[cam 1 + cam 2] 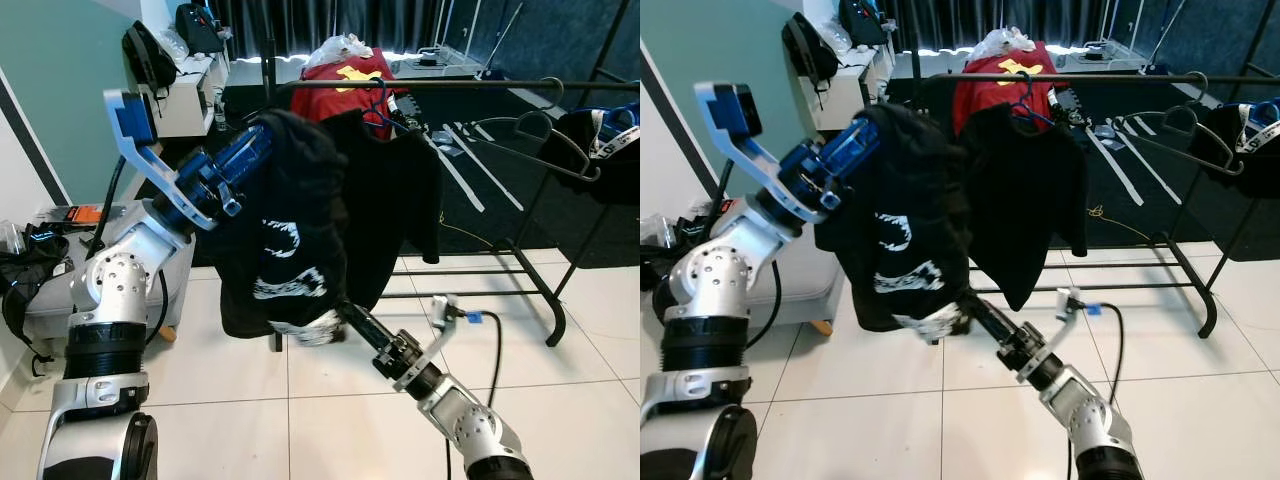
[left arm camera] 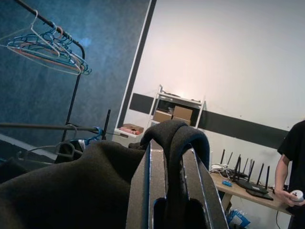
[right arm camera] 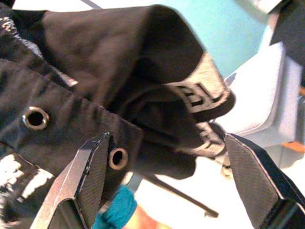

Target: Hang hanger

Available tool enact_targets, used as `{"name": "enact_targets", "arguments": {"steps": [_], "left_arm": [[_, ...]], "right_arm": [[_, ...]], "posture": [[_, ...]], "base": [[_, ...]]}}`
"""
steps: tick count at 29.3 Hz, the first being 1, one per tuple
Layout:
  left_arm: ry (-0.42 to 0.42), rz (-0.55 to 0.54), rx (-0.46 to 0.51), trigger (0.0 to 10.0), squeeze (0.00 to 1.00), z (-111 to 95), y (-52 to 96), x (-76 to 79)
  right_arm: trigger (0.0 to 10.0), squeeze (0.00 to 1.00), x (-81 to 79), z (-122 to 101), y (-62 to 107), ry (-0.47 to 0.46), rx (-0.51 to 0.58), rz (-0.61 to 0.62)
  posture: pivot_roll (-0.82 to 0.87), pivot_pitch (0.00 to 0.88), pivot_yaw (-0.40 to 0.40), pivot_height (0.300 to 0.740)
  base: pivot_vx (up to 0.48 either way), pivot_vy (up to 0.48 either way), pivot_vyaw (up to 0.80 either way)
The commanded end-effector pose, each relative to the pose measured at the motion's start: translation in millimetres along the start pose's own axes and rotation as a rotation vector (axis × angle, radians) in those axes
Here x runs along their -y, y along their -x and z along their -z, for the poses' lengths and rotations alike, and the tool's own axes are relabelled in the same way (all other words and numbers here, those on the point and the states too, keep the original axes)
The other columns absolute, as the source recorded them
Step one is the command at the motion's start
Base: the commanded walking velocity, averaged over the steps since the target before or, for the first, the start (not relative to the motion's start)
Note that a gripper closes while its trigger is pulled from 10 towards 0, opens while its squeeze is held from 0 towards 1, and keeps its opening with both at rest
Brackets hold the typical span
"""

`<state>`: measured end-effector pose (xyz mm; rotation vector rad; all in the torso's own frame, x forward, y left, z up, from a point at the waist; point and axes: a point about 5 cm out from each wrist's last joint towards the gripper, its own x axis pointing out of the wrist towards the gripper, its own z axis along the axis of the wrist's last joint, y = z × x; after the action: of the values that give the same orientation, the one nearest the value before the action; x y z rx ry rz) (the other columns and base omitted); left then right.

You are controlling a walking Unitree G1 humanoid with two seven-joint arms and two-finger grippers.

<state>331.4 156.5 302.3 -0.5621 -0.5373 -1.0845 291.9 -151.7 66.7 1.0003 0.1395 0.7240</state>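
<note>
A black garment with white print (image 1: 290, 230) hangs draped over my raised left gripper (image 2: 174, 143), which is shut on a fold of it. Its lower hem sits between the fingers of my right gripper (image 3: 167, 138), which reaches up from below and stands open around the cloth (image 1: 335, 315). Behind runs a dark clothes rail (image 1: 450, 85). On the rail a blue hanger (image 1: 378, 105) carries a black shirt (image 1: 395, 190), with a red shirt (image 1: 345, 75) behind it. An empty dark hanger (image 1: 540, 145) hangs further right on the rail.
The rack's base bars (image 1: 500, 270) lie on the tiled floor ahead. A grey box (image 1: 60, 290) and a white shelf (image 1: 190, 95) stand at the left. More dark clothing (image 1: 600, 140) hangs at the rail's right end. A person (image 2: 293, 171) stands by a table.
</note>
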Motion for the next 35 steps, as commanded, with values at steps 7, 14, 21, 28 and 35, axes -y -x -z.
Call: {"name": "enact_targets", "arguments": {"steps": [7,14,21,28,35], "left_arm": [[0.002,0.014,0.051,10.0,0.00,-9,-4.5,0.9],[0.006,0.017,0.054,10.0,0.00,-9,-5.2,1.3],[0.021,0.019,0.058,10.0,0.00,-8,-4.9,1.5],[0.033,0.017,0.053,10.0,0.00,-5,-4.2,1.6],[0.040,0.020,0.043,10.0,0.00,-4,-4.3,1.1]], "right_arm": [[10.0,0.00,3.5,3,6.2,-0.023,0.017,0.011],[10.0,0.00,-1.1,2,2.4,-0.037,0.020,-0.035],[10.0,0.00,-16.9,8,-2.2,-0.066,-0.008,-0.170],[10.0,0.00,-4.7,9,13.4,-0.077,0.030,-0.077],[10.0,0.00,-1.9,-5,30.4,-0.121,0.162,-0.054]], "posture": [[0.00,0.000,0.049,0.740],[0.01,0.000,0.049,0.740],[0.00,0.000,0.052,0.740],[0.00,0.000,0.056,0.740],[0.00,0.000,0.065,0.740]], "base": [[0.000,0.000,0.00],[0.000,0.000,0.00],[0.000,0.000,0.00],[0.000,0.000,0.00],[0.000,0.000,0.00]]}}
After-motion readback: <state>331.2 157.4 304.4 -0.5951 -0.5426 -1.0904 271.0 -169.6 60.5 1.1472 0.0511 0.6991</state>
